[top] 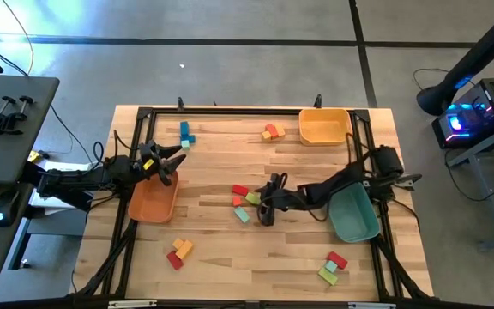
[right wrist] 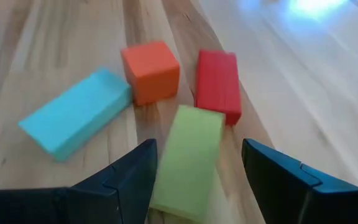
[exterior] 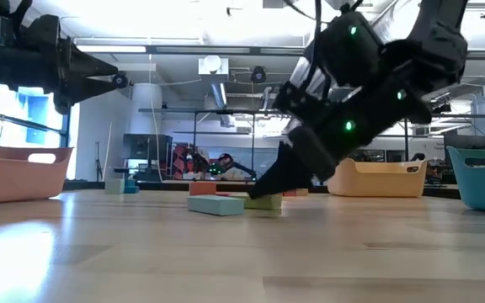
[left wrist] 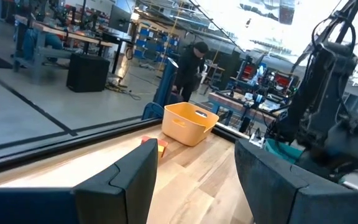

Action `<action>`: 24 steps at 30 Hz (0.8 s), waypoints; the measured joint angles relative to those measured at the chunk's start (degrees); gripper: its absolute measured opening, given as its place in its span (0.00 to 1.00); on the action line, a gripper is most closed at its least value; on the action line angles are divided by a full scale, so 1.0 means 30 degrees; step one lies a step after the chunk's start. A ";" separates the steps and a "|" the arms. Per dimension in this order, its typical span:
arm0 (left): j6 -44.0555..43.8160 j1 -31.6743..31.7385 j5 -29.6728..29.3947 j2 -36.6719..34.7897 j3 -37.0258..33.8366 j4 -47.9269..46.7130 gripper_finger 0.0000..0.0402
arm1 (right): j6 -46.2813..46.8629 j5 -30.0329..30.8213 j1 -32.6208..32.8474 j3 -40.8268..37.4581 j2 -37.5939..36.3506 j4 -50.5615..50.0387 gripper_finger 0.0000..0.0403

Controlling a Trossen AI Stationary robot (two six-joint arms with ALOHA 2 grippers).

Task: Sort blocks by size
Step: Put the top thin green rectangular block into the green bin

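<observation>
A cluster of blocks lies on the table's middle: a light green bar (right wrist: 188,158), a teal bar (right wrist: 73,121), an orange cube (right wrist: 150,70) and a red bar (right wrist: 218,84). My right gripper (top: 267,206) is open and low over this cluster, with its fingers on either side of the near end of the light green bar (top: 253,198). In the low view its tips (exterior: 263,192) reach down to the table beside the green bar. My left gripper (top: 168,163) is open and empty, held up over the far rim of the orange bin (top: 153,204).
A yellow bin (top: 324,126) stands at the far right and a teal bin (top: 354,215) at the right, under my right arm. More block groups lie far left (top: 185,133), far middle (top: 272,131), near left (top: 178,253) and near right (top: 333,266).
</observation>
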 joint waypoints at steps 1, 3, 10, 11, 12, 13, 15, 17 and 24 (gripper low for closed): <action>-0.0088 0.0000 0.0003 0.0000 0.0000 -0.0002 0.50 | 0.0287 -0.0049 -0.0042 0.0030 0.0131 -0.0064 0.58; -0.0131 -0.0001 -0.0015 0.0000 0.0000 0.0005 0.50 | 0.0828 -0.0237 -0.0116 -0.0034 0.0312 -0.0143 0.57; -0.0143 -0.0002 -0.0022 0.0000 0.0000 -0.0004 0.50 | 0.1876 -0.1126 -0.0495 -0.0015 0.0293 -0.0786 0.36; -0.0143 0.0000 -0.0022 0.0000 0.0000 -0.0014 0.50 | 0.1987 -0.1160 -0.0520 -0.0015 0.0278 -0.0890 0.32; -0.0145 -0.0002 -0.0022 0.0000 0.0000 -0.0013 0.50 | 0.2133 -0.1161 -0.0525 -0.0015 0.0277 -0.0972 0.32; -0.0143 0.0000 -0.0022 0.0000 0.0000 -0.0010 0.50 | 0.2331 -0.1155 -0.0519 -0.0015 0.0273 -0.1028 0.32; -0.0143 0.0000 -0.0022 0.0000 0.0000 -0.0010 0.50 | 0.2860 -0.1068 -0.0521 -0.0015 0.0027 -0.1479 0.32; -0.0141 0.0000 -0.0021 0.0000 0.0000 -0.0010 0.50 | 0.3511 -0.0672 -0.0257 -0.0016 -0.0612 -0.2611 0.32; -0.0140 0.0000 -0.0025 0.0000 0.0000 -0.0039 0.50 | 0.7228 0.3382 0.2750 0.0633 -0.6334 -1.2144 0.32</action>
